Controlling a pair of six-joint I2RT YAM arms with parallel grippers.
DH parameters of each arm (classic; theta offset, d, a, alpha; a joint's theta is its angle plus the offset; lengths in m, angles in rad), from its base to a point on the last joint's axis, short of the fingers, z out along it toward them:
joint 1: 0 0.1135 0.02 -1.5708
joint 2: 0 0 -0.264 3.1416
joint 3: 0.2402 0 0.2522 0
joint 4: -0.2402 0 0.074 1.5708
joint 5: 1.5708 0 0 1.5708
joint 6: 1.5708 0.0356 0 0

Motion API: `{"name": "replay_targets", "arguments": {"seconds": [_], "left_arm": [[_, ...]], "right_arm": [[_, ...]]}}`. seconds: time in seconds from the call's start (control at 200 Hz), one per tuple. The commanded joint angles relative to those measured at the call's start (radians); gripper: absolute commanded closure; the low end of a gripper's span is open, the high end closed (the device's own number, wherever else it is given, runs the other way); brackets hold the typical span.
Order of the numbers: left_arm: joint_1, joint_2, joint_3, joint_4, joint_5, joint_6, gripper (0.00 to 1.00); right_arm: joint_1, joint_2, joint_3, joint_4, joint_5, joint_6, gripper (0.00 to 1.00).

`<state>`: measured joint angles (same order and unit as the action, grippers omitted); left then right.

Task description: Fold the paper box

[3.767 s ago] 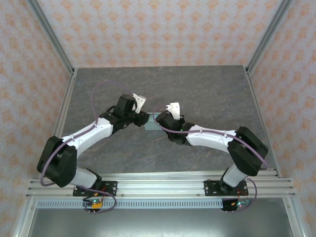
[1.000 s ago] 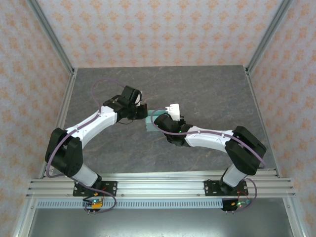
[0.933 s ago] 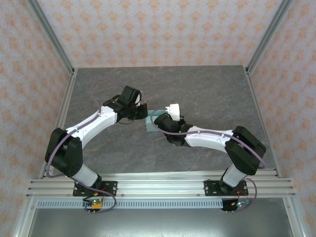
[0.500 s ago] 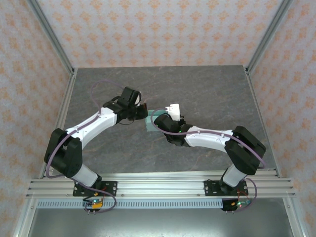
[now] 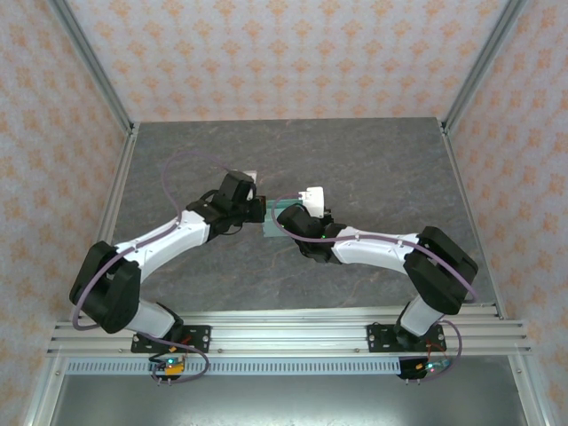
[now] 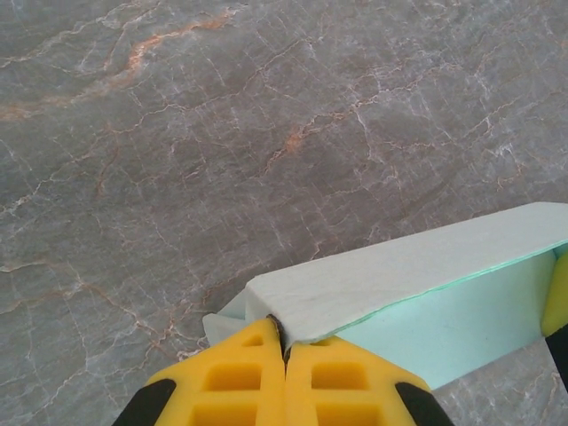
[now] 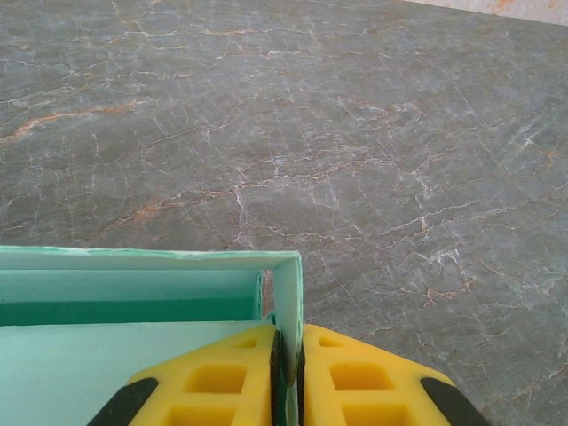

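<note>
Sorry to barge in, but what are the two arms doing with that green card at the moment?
The two arms are folding a paper box over the middle of the table. The left gripper is shut on one corner of the box, and the right gripper pinches an upright wall at the other end. The box is partly formed, with some walls already standing.

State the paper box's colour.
The paper box is pale mint green, clearest in the right wrist view.

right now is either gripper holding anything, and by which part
Both pinch the paper box: left gripper on a corner edge, right gripper on an end wall.
</note>
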<state>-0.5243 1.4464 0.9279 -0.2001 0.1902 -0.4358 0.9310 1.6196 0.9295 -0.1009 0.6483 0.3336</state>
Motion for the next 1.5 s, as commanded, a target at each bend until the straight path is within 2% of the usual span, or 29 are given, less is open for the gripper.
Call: {"name": "replay_targets", "arguments": {"seconds": [0.0,0.31,0.721,0.801,0.931,1.061,1.236,1.381,1.497], "left_arm": [[-0.014,0.009,-0.097,-0.103,-0.044,0.025,1.0],[-0.054,-0.014,-0.231,0.035,-0.101,0.028,0.99],[-0.07,-0.002,-0.245,0.017,-0.227,0.069,0.99],[-0.078,0.005,-0.267,0.052,-0.269,0.041,1.0],[-0.095,0.002,-0.3,0.133,-0.302,0.021,1.0],[-0.108,0.002,-0.311,0.172,-0.338,0.021,1.0],[-0.129,0.005,-0.302,0.179,-0.39,0.022,1.0],[-0.148,0.027,-0.267,0.142,-0.437,0.007,1.0],[-0.168,0.038,-0.244,0.115,-0.495,-0.008,1.0]], "right_arm": [[0.007,0.017,0.0,-0.054,0.019,0.023,0.84],[0.007,0.02,0.011,-0.056,0.019,0.049,0.85],[0.006,-0.053,0.009,-0.034,-0.017,0.105,0.78],[0.005,-0.082,0.017,-0.042,-0.025,0.143,0.75],[0.006,-0.132,0.016,-0.072,-0.027,0.233,0.63],[-0.004,-0.199,-0.013,-0.088,-0.062,0.315,0.6],[-0.033,-0.28,-0.05,-0.123,-0.114,0.446,0.49],[-0.053,-0.318,-0.067,-0.101,-0.163,0.47,0.37],[-0.06,-0.336,-0.053,-0.135,-0.168,0.508,0.32]]}}
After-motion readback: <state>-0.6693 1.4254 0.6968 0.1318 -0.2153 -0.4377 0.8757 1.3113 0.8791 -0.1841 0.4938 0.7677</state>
